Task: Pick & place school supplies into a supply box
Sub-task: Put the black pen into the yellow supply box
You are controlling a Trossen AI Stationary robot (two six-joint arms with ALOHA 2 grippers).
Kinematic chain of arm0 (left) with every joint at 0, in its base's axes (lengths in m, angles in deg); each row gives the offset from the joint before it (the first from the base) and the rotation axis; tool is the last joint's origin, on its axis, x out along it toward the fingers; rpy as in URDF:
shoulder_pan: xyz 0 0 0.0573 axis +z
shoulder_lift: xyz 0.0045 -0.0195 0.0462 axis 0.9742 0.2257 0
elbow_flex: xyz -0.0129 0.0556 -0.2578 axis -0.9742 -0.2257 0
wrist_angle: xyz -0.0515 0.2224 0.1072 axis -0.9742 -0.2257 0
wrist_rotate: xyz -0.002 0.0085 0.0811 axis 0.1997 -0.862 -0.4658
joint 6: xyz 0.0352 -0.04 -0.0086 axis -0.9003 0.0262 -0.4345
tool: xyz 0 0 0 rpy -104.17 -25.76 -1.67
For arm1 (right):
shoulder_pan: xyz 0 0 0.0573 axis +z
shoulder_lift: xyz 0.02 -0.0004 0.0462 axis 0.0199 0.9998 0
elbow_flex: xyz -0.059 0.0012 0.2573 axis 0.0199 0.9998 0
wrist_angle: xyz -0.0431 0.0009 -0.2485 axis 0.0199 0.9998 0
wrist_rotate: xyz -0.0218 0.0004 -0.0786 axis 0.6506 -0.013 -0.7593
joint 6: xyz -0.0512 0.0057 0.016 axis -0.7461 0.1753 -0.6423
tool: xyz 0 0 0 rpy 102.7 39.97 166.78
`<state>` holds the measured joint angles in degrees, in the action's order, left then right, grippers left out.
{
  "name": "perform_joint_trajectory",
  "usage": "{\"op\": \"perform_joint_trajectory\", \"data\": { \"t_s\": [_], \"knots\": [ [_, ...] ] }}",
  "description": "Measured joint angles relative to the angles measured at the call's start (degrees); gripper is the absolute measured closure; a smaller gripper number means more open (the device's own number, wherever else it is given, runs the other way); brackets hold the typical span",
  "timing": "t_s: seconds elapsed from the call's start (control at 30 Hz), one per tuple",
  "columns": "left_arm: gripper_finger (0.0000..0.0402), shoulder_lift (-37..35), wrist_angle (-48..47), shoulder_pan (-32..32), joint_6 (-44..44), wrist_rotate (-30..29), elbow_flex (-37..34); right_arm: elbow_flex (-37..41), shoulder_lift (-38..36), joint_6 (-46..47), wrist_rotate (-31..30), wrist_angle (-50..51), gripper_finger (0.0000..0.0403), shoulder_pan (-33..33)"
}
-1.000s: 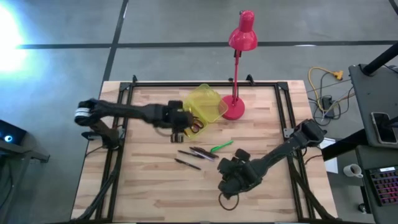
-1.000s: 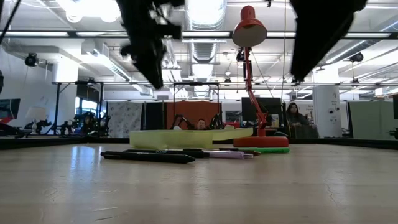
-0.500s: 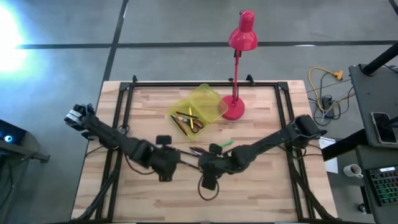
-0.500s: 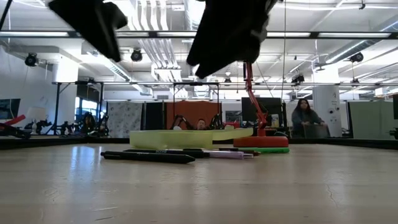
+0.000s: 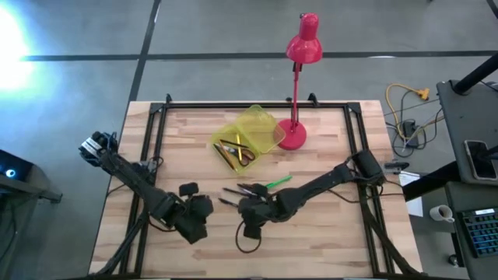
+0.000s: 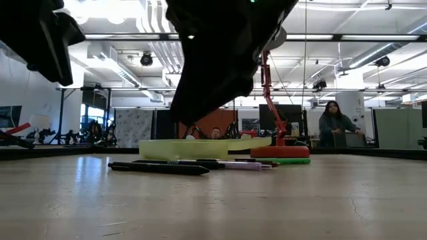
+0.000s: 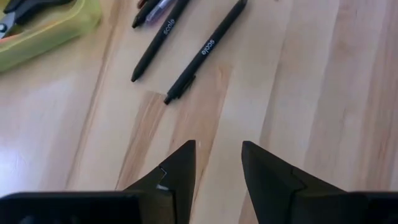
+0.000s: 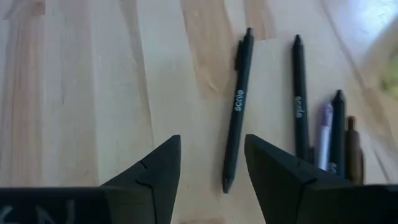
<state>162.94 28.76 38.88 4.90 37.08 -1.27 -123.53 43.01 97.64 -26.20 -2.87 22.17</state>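
Note:
The supply box [image 5: 246, 138] is a yellow-green case lying open near the table's middle, with black-handled scissors [image 5: 243, 153] and a few pens inside. Several supplies lie loose on the wood in front of it: a black pen [image 5: 232, 203] [image 8: 237, 104], a cluster of dark and purple pens [image 5: 254, 190] [image 8: 311, 118], and a green pen [image 5: 277, 183]. My right gripper [image 5: 249, 216] [image 8: 211, 155] hovers open just near of the foremost black pen. My left gripper [image 5: 194, 218] [image 7: 217, 158] is open too, left of the pens [image 7: 204, 50] and above bare wood.
A red desk lamp [image 5: 302, 47] stands with its round base [image 5: 292, 138] right beside the box's far right corner. A black frame [image 5: 159, 117] runs around the tabletop. Bare wood lies along the near edge and on the right side. People show in the room behind.
My left gripper has left the box and swung toward the table's near edge, ending left of the loose pens. My right gripper has moved from the near right part of the table leftward to the pens. The loose pens have stayed where they were.

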Motion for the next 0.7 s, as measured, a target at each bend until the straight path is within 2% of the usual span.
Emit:
{"op": "perform_joint_trajectory", "data": {
  "t_s": [0.2,0.5,0.6,0.7],
  "knots": [
    [0.0287,0.0,0.1,-0.5,2.0,-2.2,0.0,-1.6,4.5,-1.2,2.5,-1.4,0.0234,-1.6],
    [0.0287,0.0,0.1,-0.9,3.0,-2.1,0.2,-4.8,9.6,-1.6,0.8,-0.4,0.0238,-3.5],
    [0.0287,0.0,-0.5,-1.7,4.3,-2.1,0.2,-4.9,9.8,-1.1,1.3,0.9,0.0261,-4.0],
    [0.0287,0.0,-0.7,-2.4,4.8,-2.0,0.2,-5.1,10.3,-1.2,2.6,2.8,0.0305,-4.3]
  ]
}}
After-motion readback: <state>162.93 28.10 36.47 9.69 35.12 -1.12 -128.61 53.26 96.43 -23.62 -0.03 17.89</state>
